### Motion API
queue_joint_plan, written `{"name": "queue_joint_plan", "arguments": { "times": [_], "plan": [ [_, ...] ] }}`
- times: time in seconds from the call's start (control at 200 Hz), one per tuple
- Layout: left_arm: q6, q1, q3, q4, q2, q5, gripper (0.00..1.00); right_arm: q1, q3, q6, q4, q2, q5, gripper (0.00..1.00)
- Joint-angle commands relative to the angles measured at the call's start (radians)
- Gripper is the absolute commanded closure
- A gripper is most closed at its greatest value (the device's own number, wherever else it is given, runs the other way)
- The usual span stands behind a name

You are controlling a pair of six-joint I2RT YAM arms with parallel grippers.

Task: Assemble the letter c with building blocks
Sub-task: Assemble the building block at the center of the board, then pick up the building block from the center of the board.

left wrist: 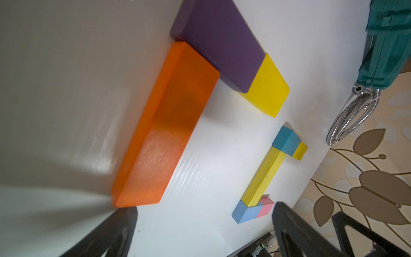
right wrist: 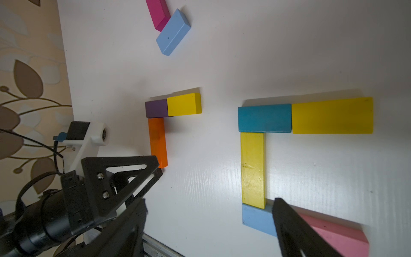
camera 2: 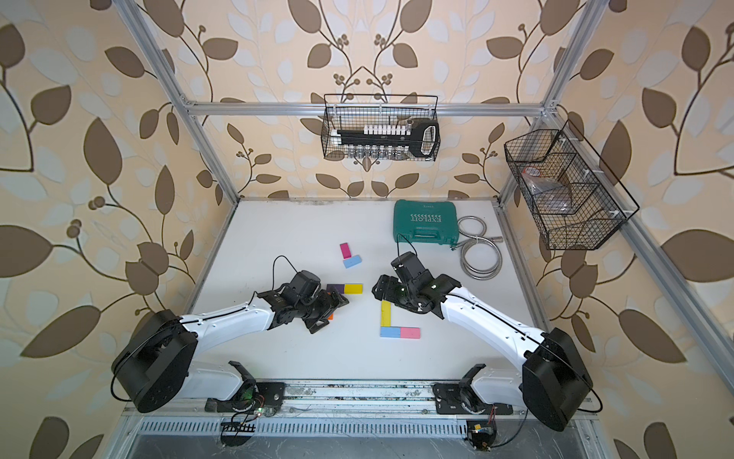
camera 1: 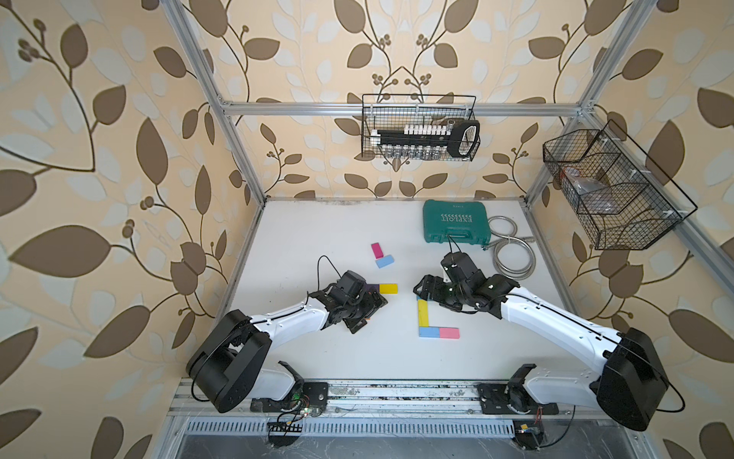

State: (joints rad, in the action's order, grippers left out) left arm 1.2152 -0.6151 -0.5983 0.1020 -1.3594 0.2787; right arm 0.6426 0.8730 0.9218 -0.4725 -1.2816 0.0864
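a c of building blocks lies on the white table (camera 1: 317, 349) between the two arms. its spine is a long yellow bar (camera 1: 422, 314). a light blue block (camera 1: 429, 332) and a pink block (camera 1: 449, 332) run off its near end. a teal block (right wrist: 264, 119) and a wide yellow block (right wrist: 332, 115) run off its far end, the way the right wrist view shows them. to the left, a purple block (right wrist: 156, 108), a short yellow block (camera 1: 388, 288) and an orange bar (right wrist: 158, 142) sit in a corner shape. farther back, a magenta block (camera 1: 376, 250) touches a loose light blue block (camera 1: 385, 261). the green tool case (camera 1: 456, 220) at the rear reads "exploit" in white under a row of chevrons, beside a coiled metal hose (camera 1: 512, 254). both arms reach inward from the near rail, wrists bent low over the table. the left gripper (left wrist: 205, 208) has its jaws apart and holds nothing, one fingertip just beside the orange bar's near end. the right gripper (right wrist: 210, 200) hangs over the c's far end, its jaws also apart and holding nothing.
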Motion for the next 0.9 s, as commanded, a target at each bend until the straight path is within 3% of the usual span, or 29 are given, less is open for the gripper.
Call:
{"name": "queue_joint_plan", "arguments": {
  "times": [0.0,0.135,0.305,0.575,0.75,0.895],
  "plan": [
    [0.016,-0.017,0.006,0.019,0.054,0.000,0.03,-0.005,-0.004,-0.013,-0.017,0.013,0.009,0.13],
    [-0.011,-0.021,-0.064,0.154,0.139,-0.032,0.02,-0.006,-0.001,-0.013,-0.014,0.010,0.012,0.13],
    [-0.250,0.020,-0.350,0.468,0.066,-0.148,0.02,-0.022,0.019,-0.027,-0.021,-0.003,0.016,0.13],
    [-0.611,0.209,-0.801,0.702,-0.328,-0.165,0.03,-0.088,0.058,-0.075,-0.039,-0.034,0.050,0.13],
    [-0.702,0.213,-1.060,0.783,-0.561,-0.266,0.06,-0.103,0.080,-0.102,-0.040,-0.064,0.053,0.13],
    [-0.714,0.213,-1.189,0.786,-0.689,-0.262,0.06,-0.107,0.090,-0.114,-0.035,-0.092,0.061,0.13]
  ]
}}
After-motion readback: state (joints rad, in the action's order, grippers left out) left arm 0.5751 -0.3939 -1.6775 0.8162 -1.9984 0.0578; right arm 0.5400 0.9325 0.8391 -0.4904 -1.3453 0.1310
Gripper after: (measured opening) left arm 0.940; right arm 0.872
